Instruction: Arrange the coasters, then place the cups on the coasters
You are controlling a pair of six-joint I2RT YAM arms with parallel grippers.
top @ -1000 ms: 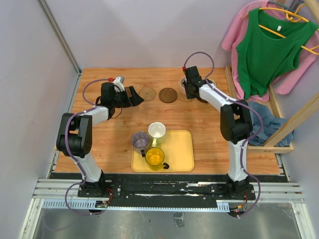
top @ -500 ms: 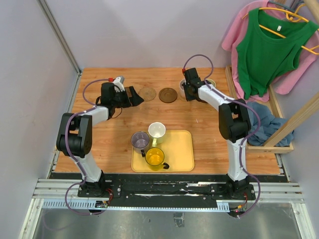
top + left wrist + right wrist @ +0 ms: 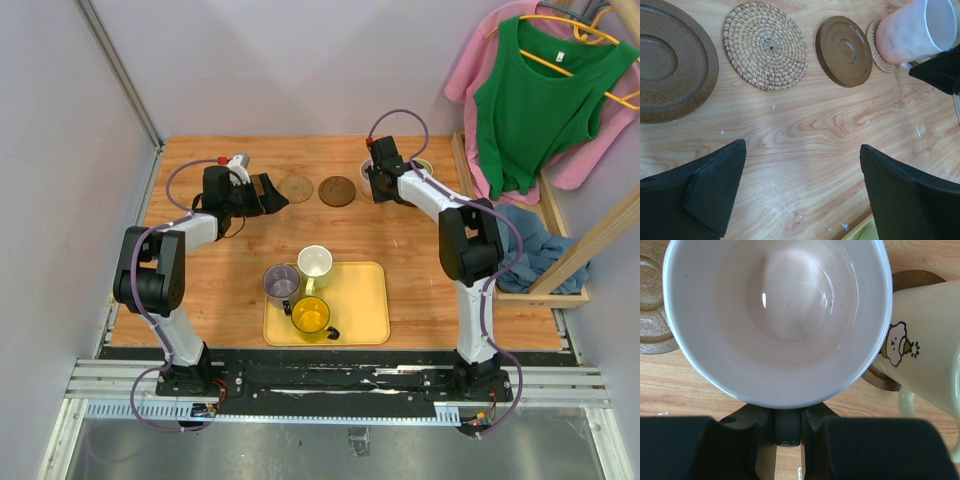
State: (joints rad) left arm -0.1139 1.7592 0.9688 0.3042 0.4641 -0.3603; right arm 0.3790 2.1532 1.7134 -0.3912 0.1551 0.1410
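Note:
My right gripper [image 3: 787,430] is shut on the handle of the pink cup [image 3: 775,315], which stands over a tan woven coaster [image 3: 878,54] at the back of the table. The cream cup [image 3: 927,340] sits right beside it on a dark brown coaster [image 3: 885,380]. My left gripper [image 3: 802,150] is open over bare wood, just short of a dark brown coaster [image 3: 670,65], a tan woven coaster [image 3: 765,45] and another dark brown coaster [image 3: 844,50] laid in a row. The grey-purple cup [image 3: 281,283], white cup [image 3: 315,264] and yellow cup [image 3: 311,316] stand on the tray.
The yellow tray [image 3: 360,305] lies near the front between the arms. A wooden rack [image 3: 580,250] with hanging clothes and a blue cloth [image 3: 530,245] borders the table's right side. Grey walls close the left and back.
The right arm shifted slightly with the pink cup a second ago and has held still since. The left arm has not moved.

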